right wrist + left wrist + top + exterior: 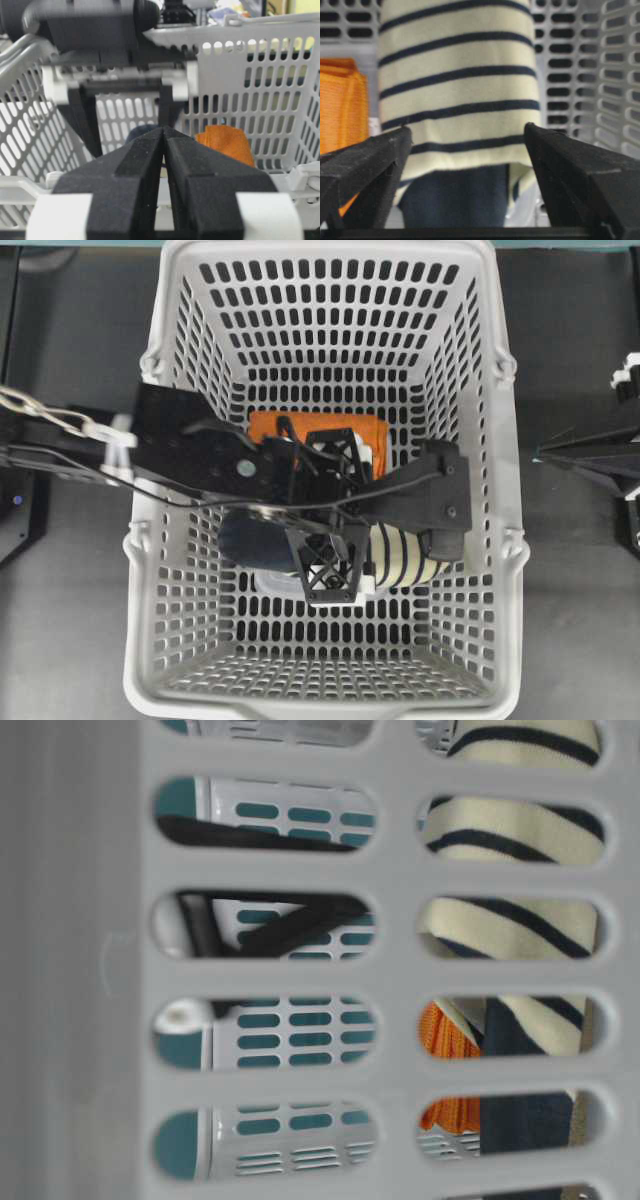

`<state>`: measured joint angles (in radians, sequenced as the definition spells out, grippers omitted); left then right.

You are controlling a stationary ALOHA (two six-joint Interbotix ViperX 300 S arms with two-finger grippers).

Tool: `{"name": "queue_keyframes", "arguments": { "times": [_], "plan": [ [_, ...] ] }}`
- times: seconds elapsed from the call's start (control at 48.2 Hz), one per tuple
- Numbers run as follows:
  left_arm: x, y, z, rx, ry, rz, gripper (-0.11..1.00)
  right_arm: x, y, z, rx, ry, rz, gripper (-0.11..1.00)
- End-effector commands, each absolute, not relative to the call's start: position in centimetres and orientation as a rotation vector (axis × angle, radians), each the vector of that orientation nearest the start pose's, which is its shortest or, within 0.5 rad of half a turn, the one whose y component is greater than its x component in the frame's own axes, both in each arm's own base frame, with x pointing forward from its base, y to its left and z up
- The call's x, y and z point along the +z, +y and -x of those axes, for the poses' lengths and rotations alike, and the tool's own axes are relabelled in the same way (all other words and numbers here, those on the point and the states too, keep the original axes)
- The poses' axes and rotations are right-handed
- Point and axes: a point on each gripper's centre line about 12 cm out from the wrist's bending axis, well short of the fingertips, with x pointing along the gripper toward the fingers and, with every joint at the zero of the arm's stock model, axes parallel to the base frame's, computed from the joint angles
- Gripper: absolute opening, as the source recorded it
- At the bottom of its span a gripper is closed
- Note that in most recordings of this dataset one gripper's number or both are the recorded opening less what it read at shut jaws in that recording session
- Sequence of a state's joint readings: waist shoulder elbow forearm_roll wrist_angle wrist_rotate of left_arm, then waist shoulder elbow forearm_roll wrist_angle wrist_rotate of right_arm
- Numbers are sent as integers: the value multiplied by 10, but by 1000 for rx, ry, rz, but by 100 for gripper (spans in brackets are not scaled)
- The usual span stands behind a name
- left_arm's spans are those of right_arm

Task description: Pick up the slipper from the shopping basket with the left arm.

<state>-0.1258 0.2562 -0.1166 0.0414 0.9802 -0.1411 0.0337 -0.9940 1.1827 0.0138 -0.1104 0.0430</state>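
The slipper (405, 558), with a cream upper striped in navy and a navy insole, lies on the floor of the light grey shopping basket (300, 300). My left gripper (385, 540) reaches down into the basket over it. In the left wrist view the slipper (460, 75) fills the middle, and the gripper (465, 127) is open, its two black fingers wide apart over the slipper's two sides near the upper's edge. I cannot tell if they touch it. The striped upper also shows through the basket wall (510, 930). My right gripper (164, 129) is shut and empty outside the basket (545, 452).
A folded orange cloth (320, 425) lies in the basket beside the slipper, at the left in the left wrist view (340, 100). The slotted basket walls (620, 75) stand close around the left gripper. The basket sits on a dark table (70, 570).
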Motion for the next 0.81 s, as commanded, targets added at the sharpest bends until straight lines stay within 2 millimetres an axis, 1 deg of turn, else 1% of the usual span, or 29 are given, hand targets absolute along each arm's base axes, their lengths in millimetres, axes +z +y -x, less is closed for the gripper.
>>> {"name": "queue_keyframes", "arguments": {
  "times": [0.0,0.104,0.187,0.228,0.394,0.477,0.519,0.581,0.664,0.726,0.788],
  "plan": [
    [249,-58,-479,-17,1126,7,91,279,8,-195,37,66,-60,-1],
    [231,-57,-477,-17,1158,-1,91,278,9,-195,42,70,-61,-1],
    [216,-52,-476,-11,1161,3,91,278,9,-195,42,73,-59,-1],
    [211,-51,-475,-11,1150,6,91,278,9,-195,42,73,-61,-1],
    [204,-50,-471,-16,1140,2,91,277,10,-195,48,75,-59,-1],
    [205,-51,-470,-17,1141,1,85,274,10,-194,49,81,-59,-1],
    [208,-52,-469,-19,1143,-1,80,272,10,-194,49,86,-59,-1],
    [215,-52,-468,-19,1143,-2,68,268,10,-193,50,97,-60,-1],
    [231,-52,-467,-20,1130,-3,46,268,11,-193,53,95,-58,-1],
    [248,-50,-467,-20,1119,-5,27,268,12,-193,56,94,-58,-1],
    [262,-50,-466,-26,1116,-16,13,268,12,-193,56,97,-60,-1]
  ]
}}
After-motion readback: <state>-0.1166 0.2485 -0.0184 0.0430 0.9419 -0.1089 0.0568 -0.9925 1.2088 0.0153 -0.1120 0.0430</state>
